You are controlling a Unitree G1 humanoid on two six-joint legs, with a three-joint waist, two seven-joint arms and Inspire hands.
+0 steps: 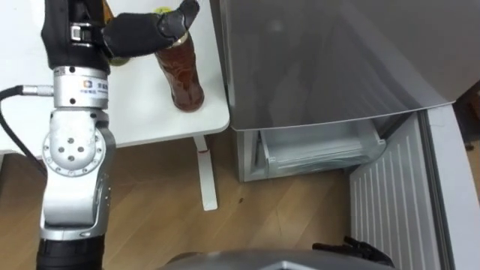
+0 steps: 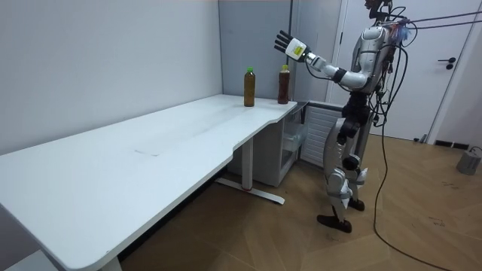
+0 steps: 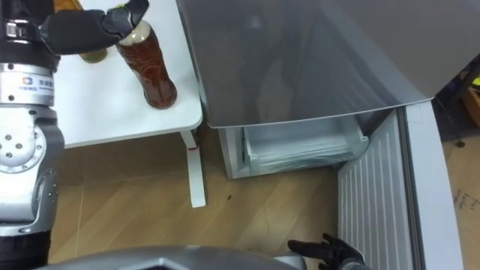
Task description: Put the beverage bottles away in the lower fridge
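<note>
You stand at the end of the desk, facing the tall grey fridge (image 1: pixel 337 52). From your head camera you look down along its closed upper front, which covers most of the lower compartment. The lower door (image 1: pixel 390 202) is swung open to your right, with its ribbed white inside showing and its far end cut off at the bottom edge. Inside the open lower compartment you can see just the front of a clear drawer (image 1: pixel 319 150); whatever sits deeper is hidden.

The white desk (image 1: pixel 135 120) stands just beside the fridge on your left. Both drinks are on its corner, outside the fridge. The brown bottle (image 1: pixel 180 71) stands upright near the desk's edge on the fridge side. The green-capped bottle (image 2: pixel 249 86) stands a little further along the desk. From your head camera it is mostly hidden behind your wrist.

Your left robot hand (image 1: pixel 139 31) is open with the fingers spread. From above it overlaps the brown bottle's cap and hides it, but the room view shows the hand held in the air above both bottles, gripping nothing.

Your right robot hand (image 3: pixel 330 249) shows at the bottom edge, open with the fingers spread.

Any writing on the bottles is too small to read.
</note>
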